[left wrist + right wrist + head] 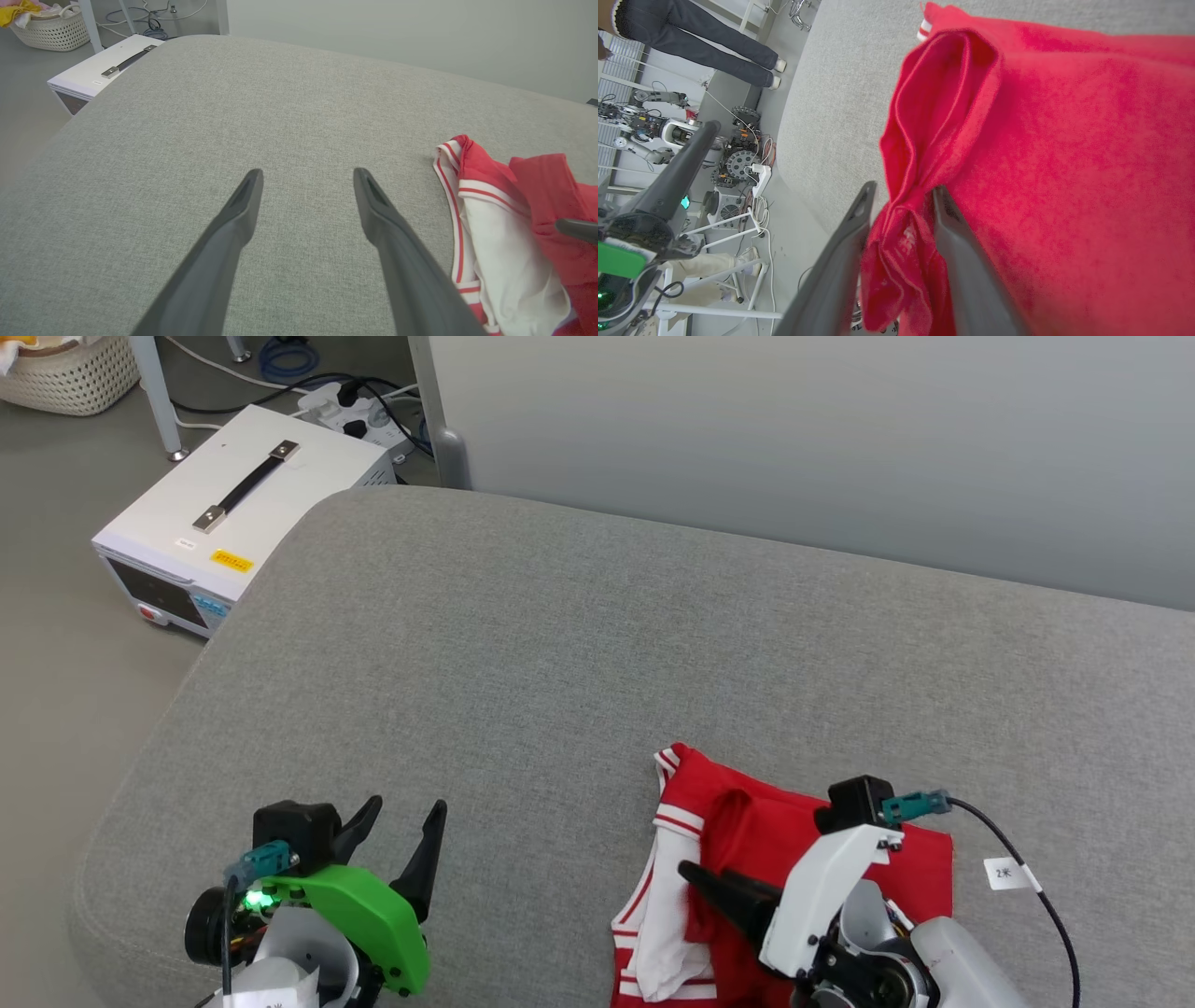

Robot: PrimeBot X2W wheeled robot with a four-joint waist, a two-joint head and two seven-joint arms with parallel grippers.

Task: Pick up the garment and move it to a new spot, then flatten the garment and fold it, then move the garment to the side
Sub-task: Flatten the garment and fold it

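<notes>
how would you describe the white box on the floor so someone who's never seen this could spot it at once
Find the big grey cushioned surface; past its far left corner, on the floor, sits a white box. It alone has a black carry handle on top and a yellow sticker, unlike the woven basket and the power strip beyond it.

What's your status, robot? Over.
Left gripper open above the grey cushion. Right gripper parted around a fold of the garment. It lies partly folded, mostly flat. Nothing in the way.
</notes>
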